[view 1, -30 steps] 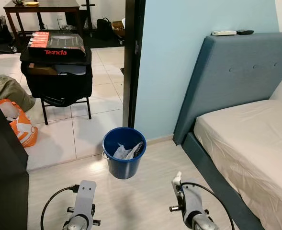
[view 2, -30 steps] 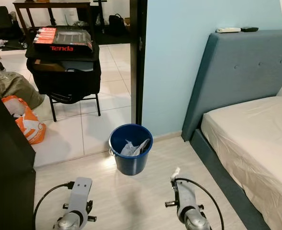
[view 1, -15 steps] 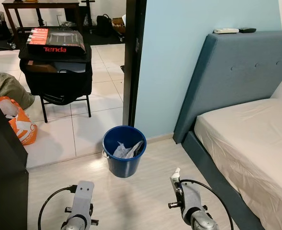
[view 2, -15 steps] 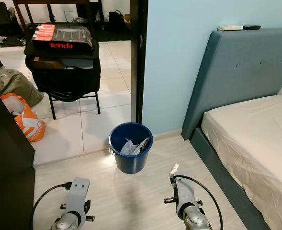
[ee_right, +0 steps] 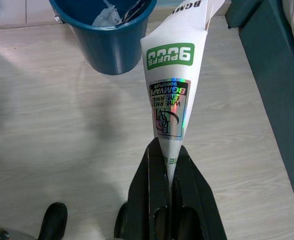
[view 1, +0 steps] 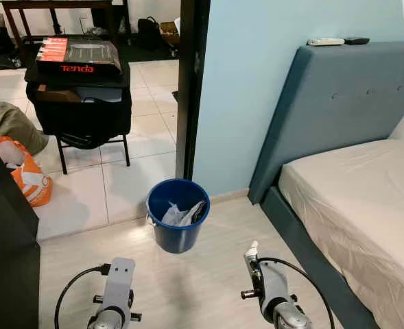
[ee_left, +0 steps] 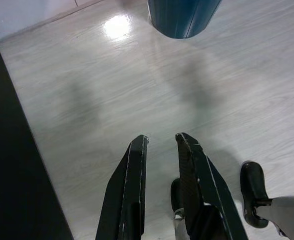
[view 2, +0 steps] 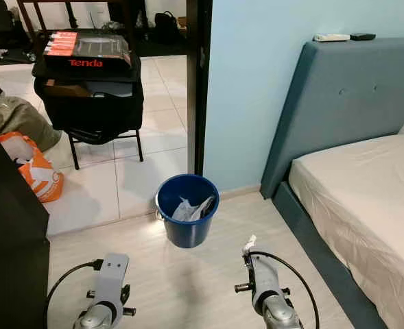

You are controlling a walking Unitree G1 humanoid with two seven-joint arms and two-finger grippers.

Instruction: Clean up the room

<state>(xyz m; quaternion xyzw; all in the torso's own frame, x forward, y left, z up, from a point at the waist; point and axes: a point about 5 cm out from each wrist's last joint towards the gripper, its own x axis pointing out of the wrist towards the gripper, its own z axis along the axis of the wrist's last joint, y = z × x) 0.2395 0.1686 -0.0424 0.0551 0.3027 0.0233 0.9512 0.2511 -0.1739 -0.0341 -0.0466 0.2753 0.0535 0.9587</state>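
Observation:
A blue bucket (view 1: 177, 214) with crumpled white paper inside stands on the pale wood floor, just inside the doorway. My right gripper (ee_right: 167, 150) is shut on a flattened white box (ee_right: 173, 80) with a green "9000 PUFFS" label; its white tip (view 1: 252, 251) pokes up above the right wrist. The box is held low, a short way before the bucket (ee_right: 103, 31) and to its right. My left gripper (ee_left: 161, 142) hangs over bare floor with its fingers a little apart and nothing between them.
A bed with a grey-blue headboard (view 1: 339, 103) and cream mattress fills the right side. A dark cabinet (view 1: 6, 247) stands at the left. Through the doorway are a black chair piled with a Tenda box (view 1: 78, 58) and an orange bag (view 1: 25, 179) on white tiles.
The camera has tilted slightly, shifting the scene a little. Both arms and the held box keep their places.

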